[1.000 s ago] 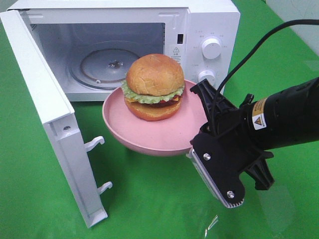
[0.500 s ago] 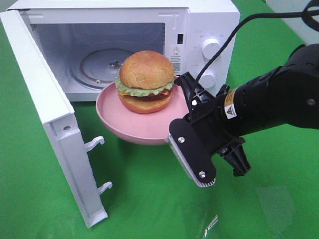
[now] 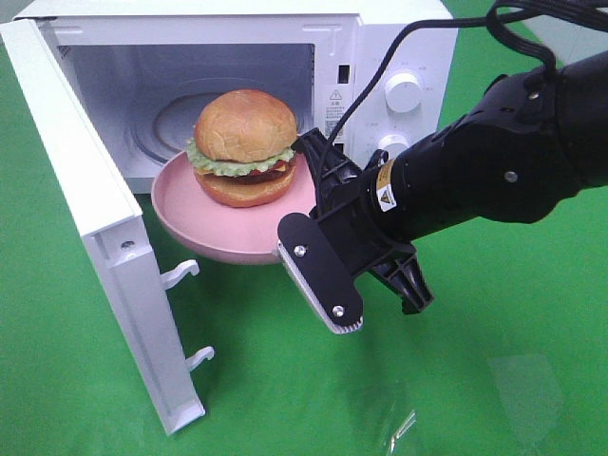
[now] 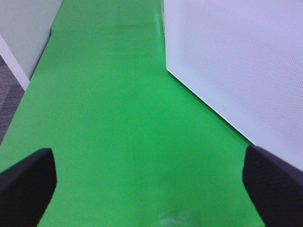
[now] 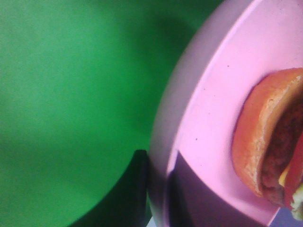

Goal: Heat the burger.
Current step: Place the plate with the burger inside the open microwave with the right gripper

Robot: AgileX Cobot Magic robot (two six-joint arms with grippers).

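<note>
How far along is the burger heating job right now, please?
Done: the door is open. In hand: the right gripper holds the plate by its rim, burger on it, at the microwave mouth. Left: set it on the turntable, let go, shut the door, turn a dial.

Right gripper point(image 5: 158, 194) pinches the plate point(image 3: 204, 237) rim, arm stretched forward — left gripper point(image 4: 151, 189) jaws spread wide.

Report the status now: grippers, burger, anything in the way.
Right gripper shut on pink plate rim; left gripper open, empty. Burger on plate, at microwave mouth. Door open, way clear.
</note>
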